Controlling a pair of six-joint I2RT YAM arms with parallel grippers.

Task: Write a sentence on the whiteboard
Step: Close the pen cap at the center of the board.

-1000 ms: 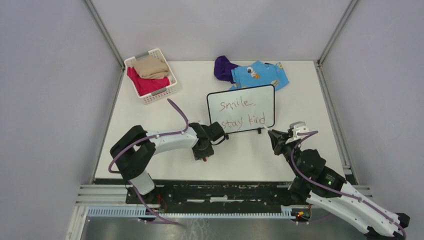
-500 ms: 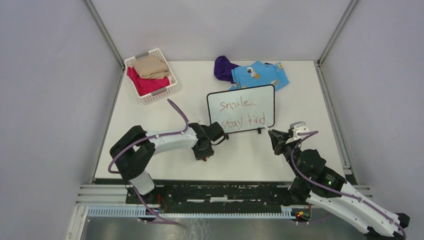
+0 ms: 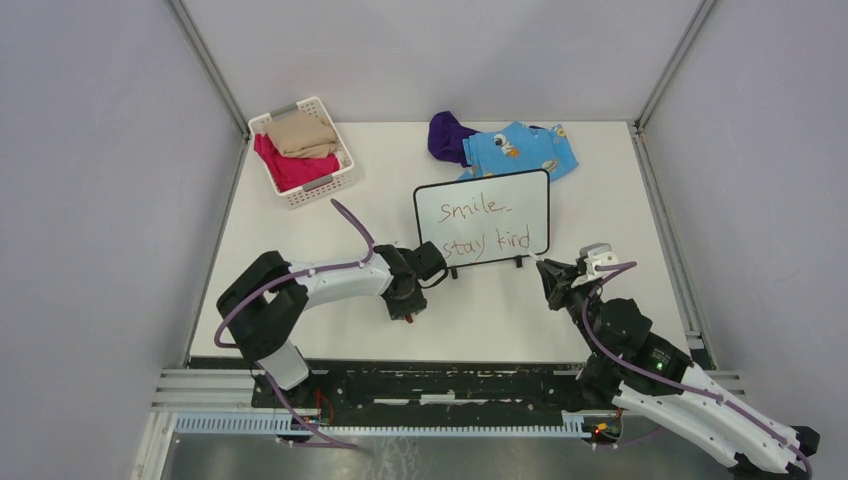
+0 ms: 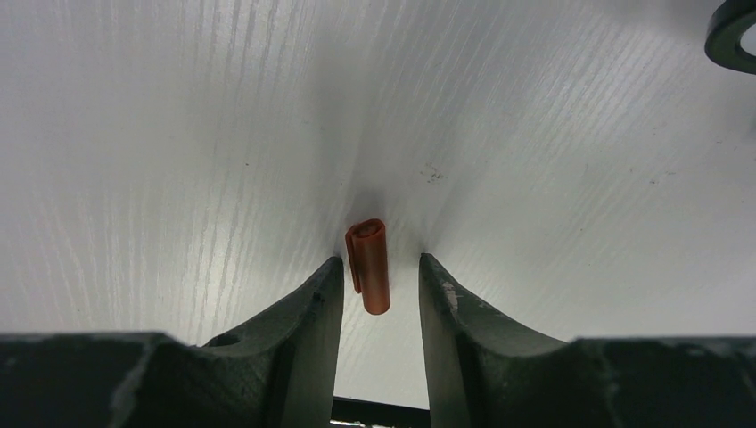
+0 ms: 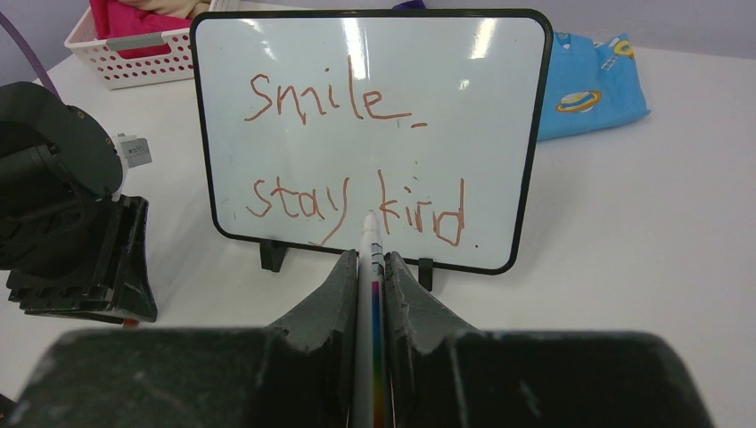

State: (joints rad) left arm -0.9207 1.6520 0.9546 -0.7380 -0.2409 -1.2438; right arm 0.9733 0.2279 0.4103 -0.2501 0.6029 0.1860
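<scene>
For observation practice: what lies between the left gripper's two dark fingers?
A small orange cylindrical plastic cap lies on the white table between the fingers of the left gripper, shown in the left wrist view.

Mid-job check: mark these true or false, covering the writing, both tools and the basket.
1. The board reads "smile" over "stay kind". True.
2. The right tool is empty. False: it is shut on a marker.
3. The left tool clamps the cap. False: its jaws stand open around the cap, which lies on the table.
4. The basket holds cloths. True.
</scene>
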